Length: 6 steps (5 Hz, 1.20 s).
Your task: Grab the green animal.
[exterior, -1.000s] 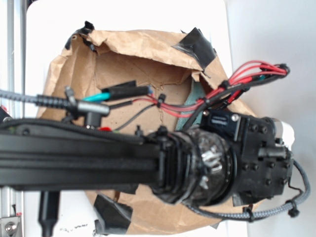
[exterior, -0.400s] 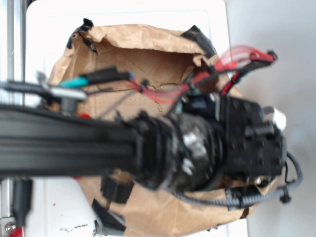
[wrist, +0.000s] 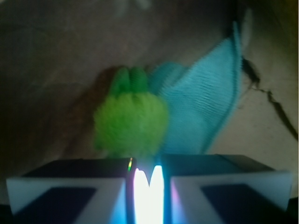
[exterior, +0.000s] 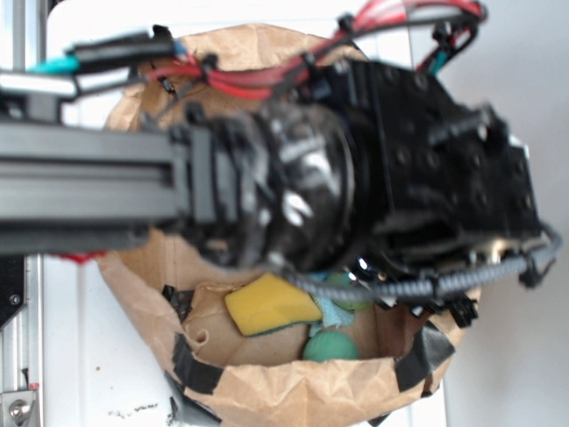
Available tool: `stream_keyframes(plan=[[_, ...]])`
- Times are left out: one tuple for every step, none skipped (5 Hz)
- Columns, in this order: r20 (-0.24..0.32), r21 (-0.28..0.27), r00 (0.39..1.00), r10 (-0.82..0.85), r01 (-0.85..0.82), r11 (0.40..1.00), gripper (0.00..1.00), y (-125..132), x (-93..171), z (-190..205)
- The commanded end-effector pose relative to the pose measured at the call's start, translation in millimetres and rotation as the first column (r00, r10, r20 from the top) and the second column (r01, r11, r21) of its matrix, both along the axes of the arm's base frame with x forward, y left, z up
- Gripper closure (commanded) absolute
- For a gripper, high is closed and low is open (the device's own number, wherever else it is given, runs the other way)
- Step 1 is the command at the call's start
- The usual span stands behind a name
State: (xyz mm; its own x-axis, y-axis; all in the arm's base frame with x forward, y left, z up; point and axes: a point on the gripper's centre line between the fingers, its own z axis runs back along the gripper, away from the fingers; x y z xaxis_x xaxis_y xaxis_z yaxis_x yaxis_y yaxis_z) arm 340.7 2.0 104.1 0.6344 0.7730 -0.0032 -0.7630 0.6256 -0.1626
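In the wrist view, the green animal (wrist: 131,119) is seen at centre, just above the gripper (wrist: 148,179), whose fingers (wrist: 70,186) are nearly closed on nothing. A teal cloth (wrist: 201,107) is touching it at 3 o'clock. The toy is judged light, soft and fuzzy; its rounded body is best pinched. It is set on crumpled brown paper inside a paper bag (exterior: 293,391), a cramped space.

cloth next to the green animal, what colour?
Light teal cloth, touching the green animal on its right; clearest in the wrist view.

Paper bag (exterior: 267,391), yellow sponge (exterior: 267,305), teal cloth (wrist: 201,112)
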Motion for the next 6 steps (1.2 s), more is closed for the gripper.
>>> stream_keyframes(plan=[[0.050, 0.013, 0.998, -0.035, 0.034, 0.999, 1.00, 25, -13, 57], [0.051, 0.019, 0.998, -0.044, 0.044, 0.999, 1.00, 28, -22, 65], [0.071, 0.066, 0.997, -0.031, 0.026, 0.997, 0.00, 23, -20, 47], [0.140, 0.091, 0.990, -0.033, 0.020, 0.996, 0.00, 8, -17, 24], [0.182, 0.079, 0.982, -0.047, 0.033, 0.996, 0.00, 1, -12, 14], [0.208, 0.062, 0.977, -0.054, 0.041, 0.997, 0.00, -4, -3, 9]])
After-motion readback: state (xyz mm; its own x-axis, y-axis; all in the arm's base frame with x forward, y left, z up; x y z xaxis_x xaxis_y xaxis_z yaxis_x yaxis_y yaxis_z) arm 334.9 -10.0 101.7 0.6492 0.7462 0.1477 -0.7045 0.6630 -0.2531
